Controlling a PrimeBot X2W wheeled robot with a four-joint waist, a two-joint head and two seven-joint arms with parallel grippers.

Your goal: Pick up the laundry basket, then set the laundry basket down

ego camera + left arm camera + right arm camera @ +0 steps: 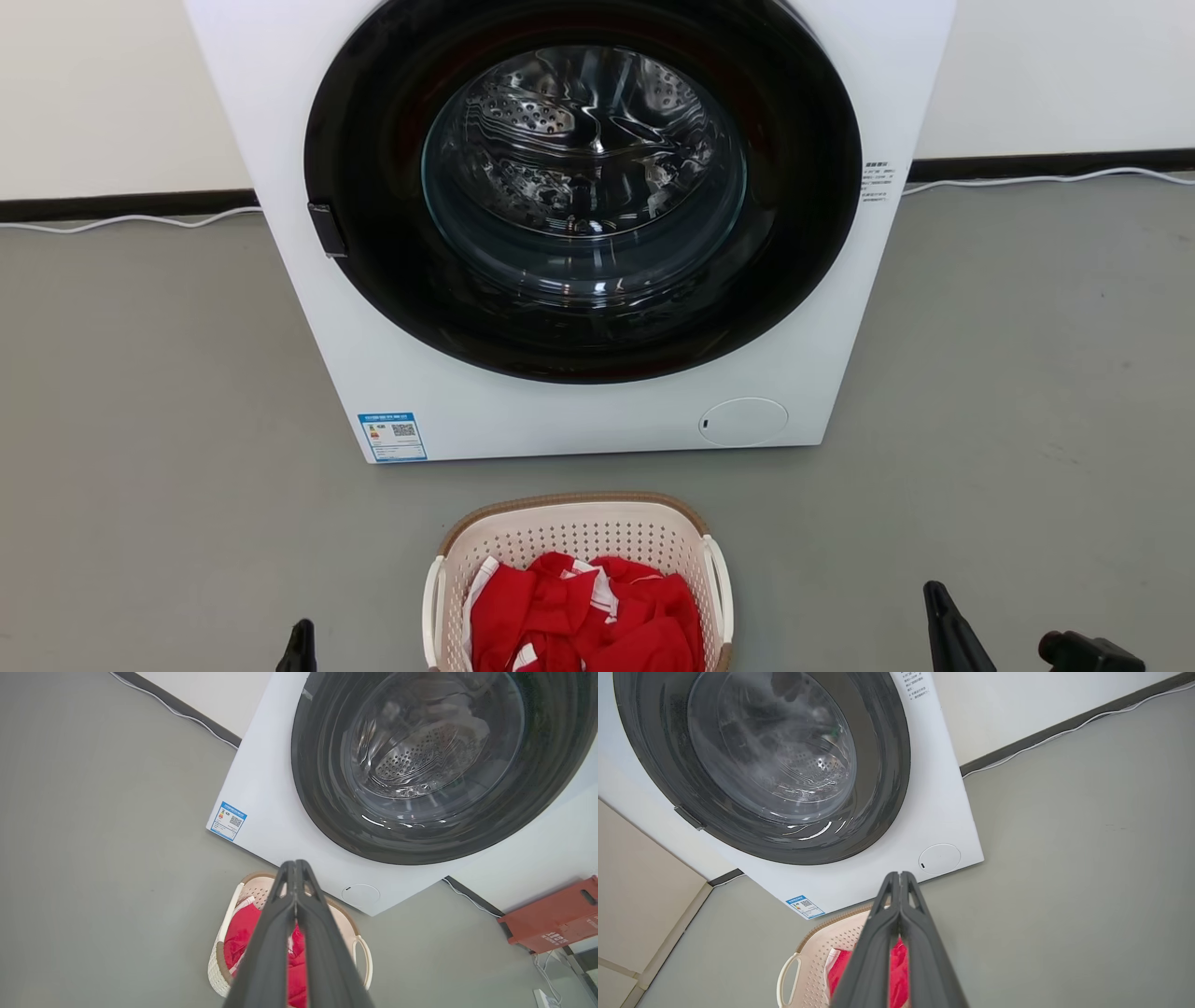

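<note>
The laundry basket (583, 537) is cream-white perforated plastic with a brown rim and white loop handles. It stands on the floor in front of the washer and holds red and white clothes (597, 616). My left gripper (301, 644) shows as a dark tip at the bottom edge, left of the basket and apart from it. My right gripper (943, 625) rises at the lower right, well clear of the basket. In the left wrist view the left gripper (295, 864) is shut with nothing in it. The right gripper (900, 875) is shut and empty too, to the right of the basket (817, 947).
A white front-loading washer (579, 411) with a closed dark round door (583, 187) stands just behind the basket. Grey floor spreads to both sides. A white cable (131, 221) runs along the wall base. A red crate (551, 917) sits to the washer's right.
</note>
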